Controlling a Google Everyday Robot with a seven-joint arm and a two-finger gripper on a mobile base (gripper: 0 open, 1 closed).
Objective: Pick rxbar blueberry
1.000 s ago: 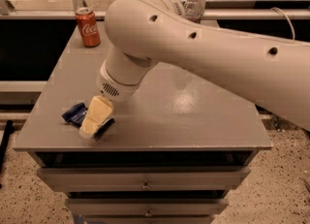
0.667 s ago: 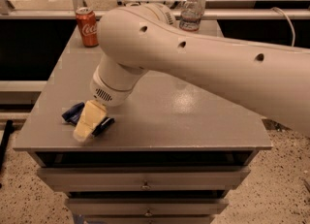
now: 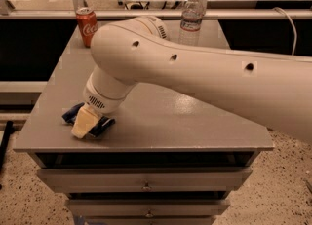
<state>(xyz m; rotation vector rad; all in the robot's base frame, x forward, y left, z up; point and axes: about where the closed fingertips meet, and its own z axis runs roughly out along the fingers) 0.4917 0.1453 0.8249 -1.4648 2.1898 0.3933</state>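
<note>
The rxbar blueberry (image 3: 72,114) is a flat dark navy-blue bar lying near the front left corner of the grey cabinet top (image 3: 161,121). My gripper (image 3: 84,123) hangs from the big white arm (image 3: 195,73) and sits right down on the middle of the bar. Its cream-coloured tip covers the bar's centre. The bar's two ends stick out to the left and to the right (image 3: 103,126) of the tip. The bar lies flat on the top.
A red soda can (image 3: 87,26) stands at the back left corner. A clear plastic water bottle (image 3: 191,18) stands at the back, right of centre. Drawers (image 3: 146,182) sit below the front edge. A railing runs behind the cabinet.
My gripper has moved a little to the left and toward the front edge, lower over the bar. The bar, the can and the bottle have not moved.
</note>
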